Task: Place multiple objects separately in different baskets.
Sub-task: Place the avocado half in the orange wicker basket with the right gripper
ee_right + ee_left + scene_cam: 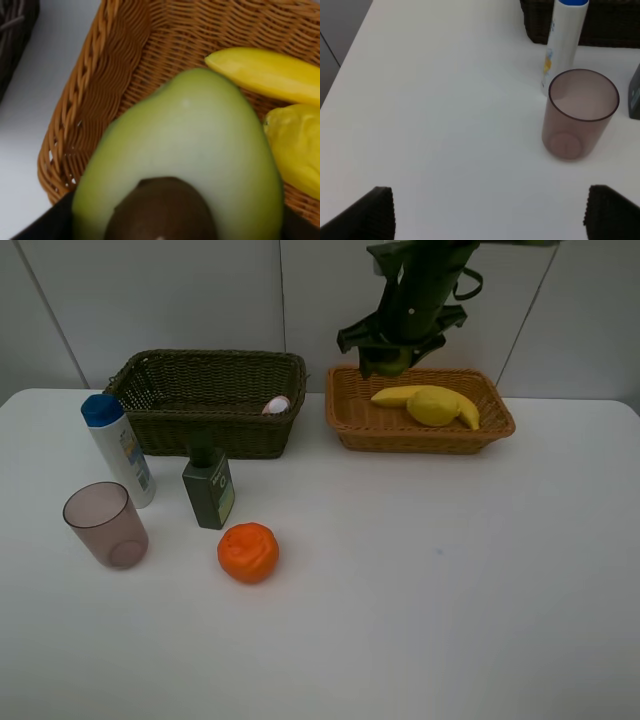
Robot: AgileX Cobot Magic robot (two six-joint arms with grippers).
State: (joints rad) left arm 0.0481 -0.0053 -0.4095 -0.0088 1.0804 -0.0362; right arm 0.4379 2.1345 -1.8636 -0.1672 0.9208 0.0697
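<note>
Over the left end of the orange-tan basket [420, 443], the right hand [386, 356] grasping the avocado half [200, 145] may release too near the edge, letting it tumble out.

a white table [420, 620] meets a pale panelled wall [180, 300].

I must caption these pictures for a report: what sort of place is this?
Probably a robot test bench, not a kitchen: a white table against plain wall panels, a robot arm overhead, a dark basket and a tan basket side by side.
</note>
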